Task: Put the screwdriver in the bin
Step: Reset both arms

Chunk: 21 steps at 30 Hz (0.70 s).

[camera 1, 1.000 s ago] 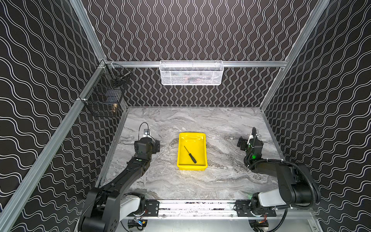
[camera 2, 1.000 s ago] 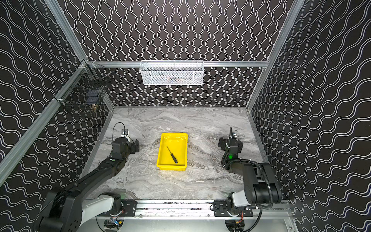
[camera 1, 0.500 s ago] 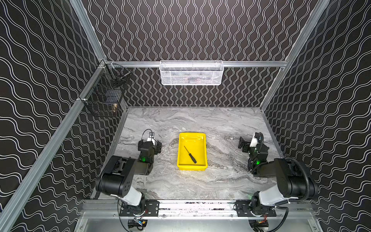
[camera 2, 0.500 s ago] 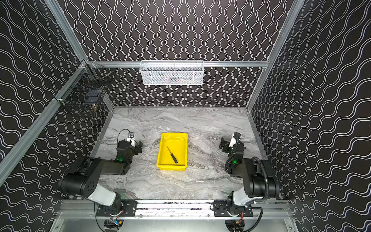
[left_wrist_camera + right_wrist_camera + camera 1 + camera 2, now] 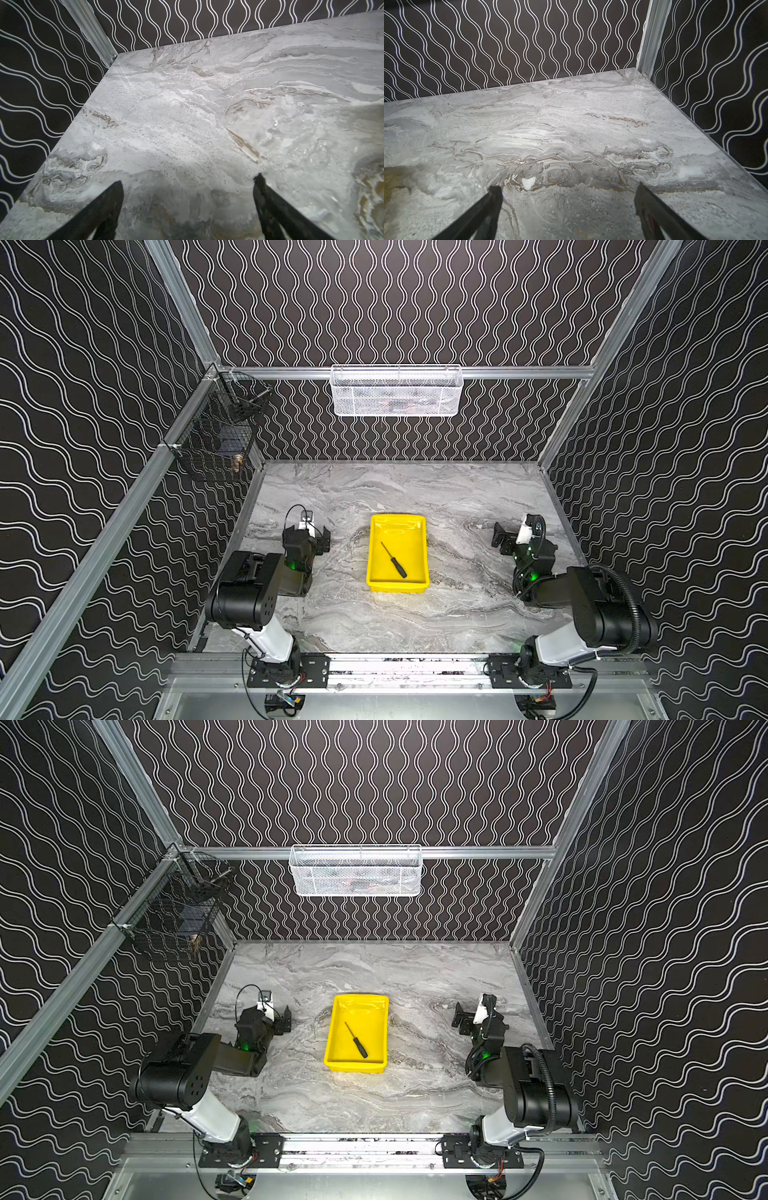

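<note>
Screwdriver is laid in bin, left gripper and right gripper spread empty, so upset is risked only by stray sweep.

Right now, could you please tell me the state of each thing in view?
screwdriver: lying flat, not gripped.
bin: upright, screwdriver inside.
left hand: open, empty.
right hand: open, empty.
white mesh basket: hanging, contents unclear.
black wire basket: hanging, contents unclear.
</note>
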{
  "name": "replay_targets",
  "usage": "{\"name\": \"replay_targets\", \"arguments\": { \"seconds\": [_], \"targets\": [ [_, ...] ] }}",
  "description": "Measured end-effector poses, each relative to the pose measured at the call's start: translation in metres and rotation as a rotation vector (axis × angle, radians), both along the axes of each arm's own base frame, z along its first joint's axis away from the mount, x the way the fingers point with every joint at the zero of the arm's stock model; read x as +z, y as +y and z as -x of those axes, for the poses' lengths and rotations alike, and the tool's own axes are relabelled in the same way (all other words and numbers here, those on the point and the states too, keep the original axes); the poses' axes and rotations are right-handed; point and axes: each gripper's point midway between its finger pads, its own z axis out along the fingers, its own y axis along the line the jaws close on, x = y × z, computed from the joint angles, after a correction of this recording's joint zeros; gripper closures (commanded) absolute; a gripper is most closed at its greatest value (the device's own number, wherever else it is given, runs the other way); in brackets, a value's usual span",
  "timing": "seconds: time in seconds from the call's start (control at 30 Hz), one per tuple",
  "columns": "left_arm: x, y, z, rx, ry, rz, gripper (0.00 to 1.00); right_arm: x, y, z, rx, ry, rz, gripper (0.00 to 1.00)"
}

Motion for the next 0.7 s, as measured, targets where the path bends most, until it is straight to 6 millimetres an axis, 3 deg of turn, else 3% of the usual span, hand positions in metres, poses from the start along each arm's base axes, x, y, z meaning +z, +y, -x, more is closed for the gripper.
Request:
{"name": "replay_targets", "arguments": {
  "seconds": [0.57, 0.7],
  "targets": [
    [0.0, -0.002, 0.001, -0.011, -0.003, 0.011, 0.01, 0.0, 0.0, 0.001, 0.001, -0.004, 0.005, 0.0],
    [0.0, -0.002, 0.001, -0.011, -0.003, 0.011, 0.01, -0.005, -0.003, 0.015, -0.021, -0.011, 0.008, 0.01]
  ]
}}
